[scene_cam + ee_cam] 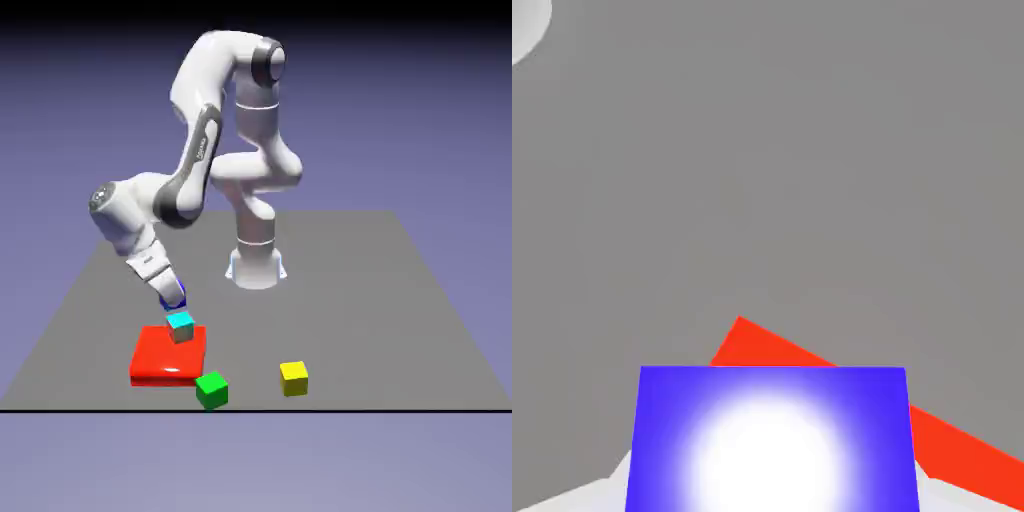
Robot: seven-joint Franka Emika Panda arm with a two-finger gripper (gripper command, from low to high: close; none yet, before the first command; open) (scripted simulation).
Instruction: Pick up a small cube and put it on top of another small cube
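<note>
My gripper (172,296) is shut on the small dark blue cube (173,298) and holds it just above and to the exterior view's left of the cyan cube (181,326). That cyan cube sits on the flat red block (160,356). In the hand view the blue cube (772,440) fills the bottom middle, large and glaring white at its centre, hiding my fingertips. A corner of the red block (812,352) shows behind it. The cyan cube is out of the hand view.
A green cube (211,389) stands at the red block's near right corner. A yellow cube (294,377) lies further to the exterior view's right. The robot's base (257,268) rises at the table's far middle.
</note>
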